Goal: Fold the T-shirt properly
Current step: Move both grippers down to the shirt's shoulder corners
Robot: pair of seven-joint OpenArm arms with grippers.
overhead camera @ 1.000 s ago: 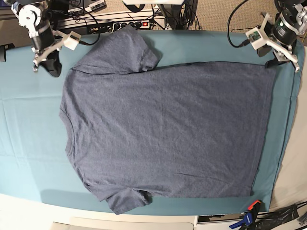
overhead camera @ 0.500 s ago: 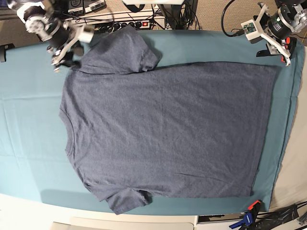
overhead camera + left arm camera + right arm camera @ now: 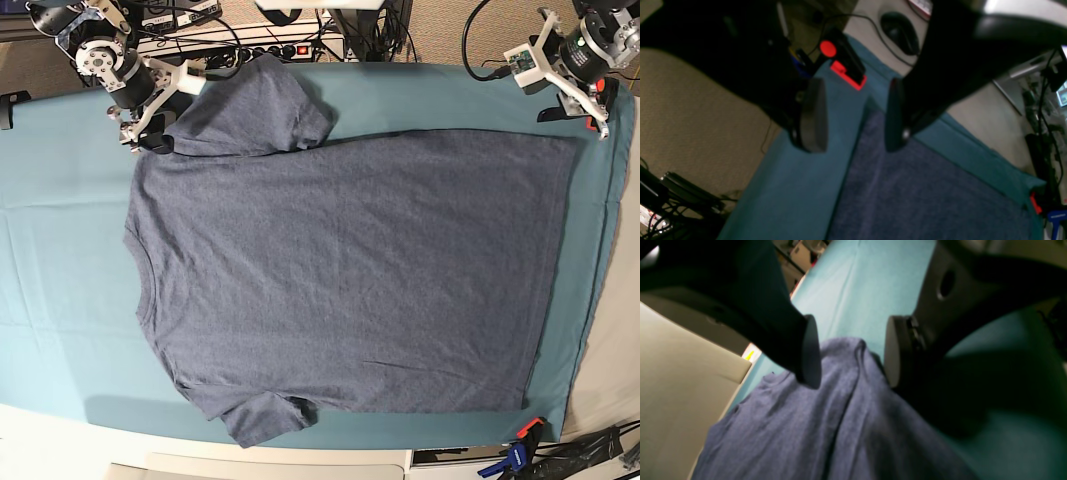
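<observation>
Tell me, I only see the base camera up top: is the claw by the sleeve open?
Observer: Yes. The right wrist view shows the right claw open, its pads wide apart.
Operator: Is there shirt in it?
Observer: A raised ridge of the heathered blue-grey cotton T-shirt sits between the pads, not pinched.
Operator: And the other claw?
Observer: The left wrist view shows the left claw open and empty, with the shirt's corner and the plain teal table cloth beneath it.
</observation>
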